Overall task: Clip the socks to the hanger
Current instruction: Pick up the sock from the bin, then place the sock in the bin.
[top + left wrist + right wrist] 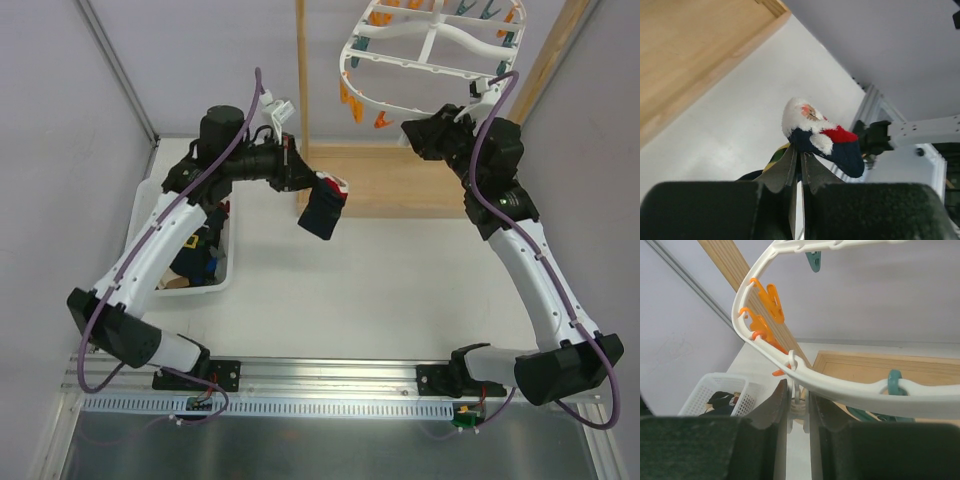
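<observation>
My left gripper (315, 190) is shut on a dark navy sock (322, 212) with red and white marks, which hangs in the air over the table. In the left wrist view the sock (840, 150) bulges out past the closed left gripper (800, 152). The white oval hanger (420, 105), ringed with orange pegs (350, 100) and teal pegs, hangs at the back right. My right gripper (407, 128) reaches under its near rim. In the right wrist view the right gripper (799, 390) is shut on a white peg (801, 410) dangling from the hanger (840, 385).
A white basket (225, 270) at the left holds more socks (195, 255); it also shows as the basket (710, 385) in the right wrist view. The light wooden stand has its post (301, 90) and base board (400, 185) behind the raised sock.
</observation>
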